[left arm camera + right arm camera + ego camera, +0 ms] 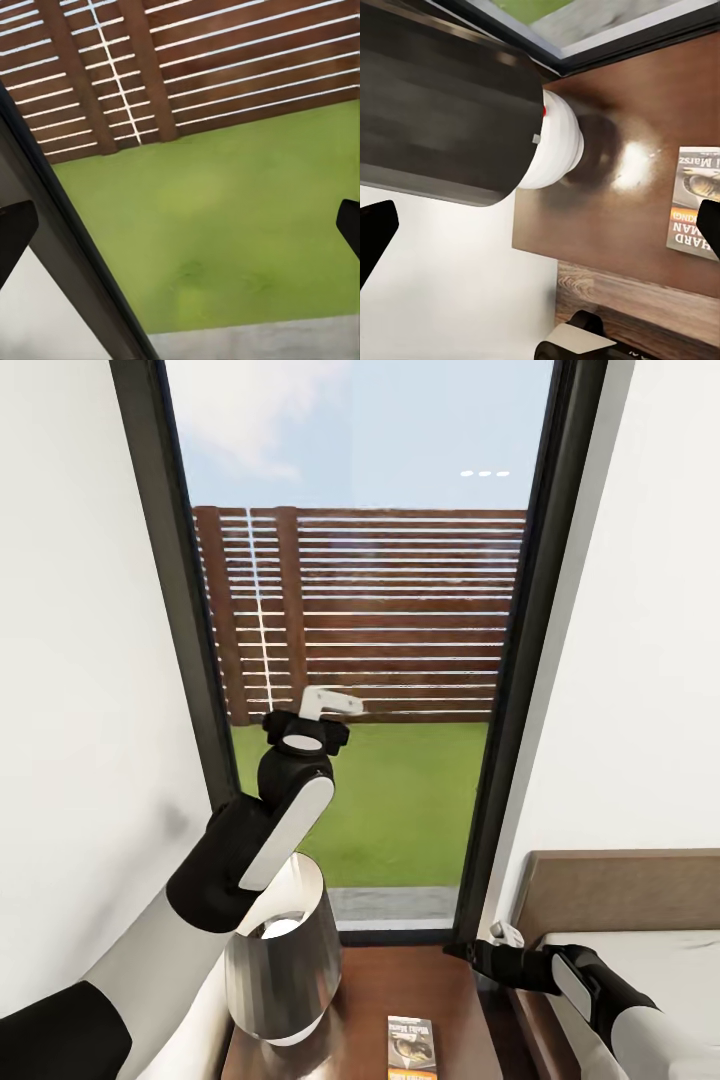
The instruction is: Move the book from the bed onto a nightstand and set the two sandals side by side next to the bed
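— Where does your small grey-and-dark paperback book with the orange band (412,1047) lie?

— Flat on the low, glossy reddish-brown wooden nightstand (375,980), near its front edge, beside a lamp with a dark metallic shade (280,950) and just beside the white-mattressed, dark-framed bed (640,950).

— And your grippers?

— Your left gripper (180,225) is raised before the tall dark-framed window (165,560), fingers spread wide over green lawn, holding nothing. Your right gripper (540,232) hangs over the nightstand, fingers wide apart, empty, the book by one fingertip (709,221).
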